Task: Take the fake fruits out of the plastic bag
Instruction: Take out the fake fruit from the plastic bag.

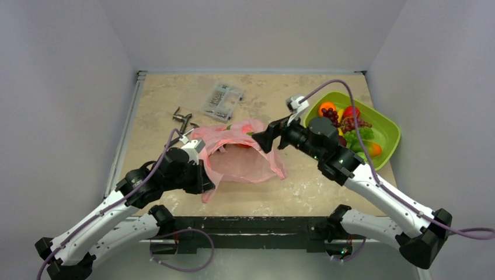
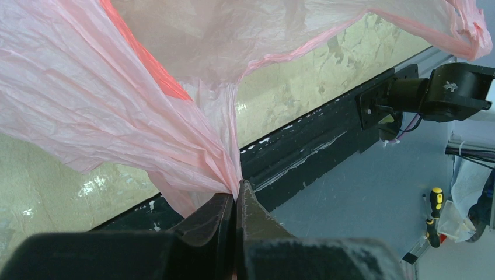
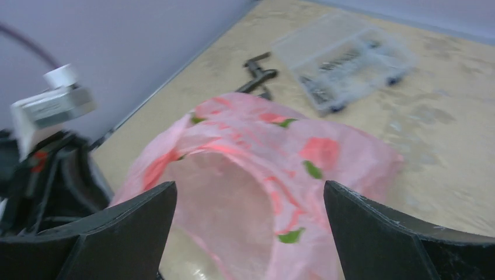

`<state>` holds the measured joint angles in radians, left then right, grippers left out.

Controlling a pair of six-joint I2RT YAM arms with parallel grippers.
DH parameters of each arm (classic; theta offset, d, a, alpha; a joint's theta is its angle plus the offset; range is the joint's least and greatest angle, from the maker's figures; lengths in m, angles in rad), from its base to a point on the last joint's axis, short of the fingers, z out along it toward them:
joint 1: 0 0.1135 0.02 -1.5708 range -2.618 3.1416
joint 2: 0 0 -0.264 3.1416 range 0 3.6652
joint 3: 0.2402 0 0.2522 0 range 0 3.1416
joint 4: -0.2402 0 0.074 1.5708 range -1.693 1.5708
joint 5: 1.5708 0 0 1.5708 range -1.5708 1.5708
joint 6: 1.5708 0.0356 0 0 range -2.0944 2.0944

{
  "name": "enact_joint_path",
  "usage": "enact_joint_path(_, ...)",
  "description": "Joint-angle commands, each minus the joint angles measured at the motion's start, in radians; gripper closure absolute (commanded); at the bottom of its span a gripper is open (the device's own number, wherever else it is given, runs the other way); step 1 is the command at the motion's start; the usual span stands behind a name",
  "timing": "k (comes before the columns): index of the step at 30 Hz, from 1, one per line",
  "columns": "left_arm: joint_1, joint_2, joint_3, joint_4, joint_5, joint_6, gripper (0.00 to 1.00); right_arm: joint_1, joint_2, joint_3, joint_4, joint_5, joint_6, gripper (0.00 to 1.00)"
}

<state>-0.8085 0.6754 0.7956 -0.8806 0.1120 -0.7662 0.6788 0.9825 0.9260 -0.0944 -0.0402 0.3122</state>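
The pink plastic bag [image 1: 242, 157] lies at the table's middle with its mouth open toward the near side. My left gripper [image 1: 205, 178] is shut on a bunched edge of the film [image 2: 236, 195] at the bag's near left and holds it up. My right gripper [image 1: 262, 140] is open and empty, just above the bag's far right side; in the right wrist view the bag's mouth [image 3: 233, 204] shows between its jaws. No fruit shows clearly inside. The fake fruits sit in the green tray [image 1: 388, 125]: orange [image 1: 327, 108], strawberry [image 1: 351, 111], purple grapes [image 1: 349, 123], green grapes [image 1: 352, 140], mango [image 1: 373, 149].
A clear compartment box of screws [image 1: 222, 100] stands at the back, also in the right wrist view [image 3: 344, 58]. A dark metal tool [image 1: 183, 118] lies left of the bag. Walls close in the table on three sides.
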Motion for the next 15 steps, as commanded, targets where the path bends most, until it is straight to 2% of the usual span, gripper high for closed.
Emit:
enact_joint_path(1,-0.006,-0.002,0.041,0.008,0.012,0.036,1.0,0.19,0.025,-0.025,0.088,-0.112,-0.078,0.03)
enact_joint_path(6,-0.006,-0.005,0.061,-0.014,0.015,0.063,1.0,0.365,0.107,-0.02,0.14,-0.058,-0.101,0.12)
enact_joint_path(10,-0.006,0.005,0.067,-0.013,0.015,0.075,1.0,0.435,0.242,0.042,0.027,0.071,-0.114,0.25)
enact_joint_path(11,-0.006,0.012,0.076,-0.019,0.023,0.078,0.94,0.447,0.265,0.051,0.007,0.113,-0.109,0.27)
enact_joint_path(13,-0.006,0.021,0.084,-0.027,0.052,0.085,0.7,0.455,0.293,0.04,0.013,0.143,-0.09,0.27)
enact_joint_path(15,-0.006,0.017,0.08,-0.037,0.076,0.09,0.51,0.455,0.298,0.011,0.048,0.127,-0.067,0.27)
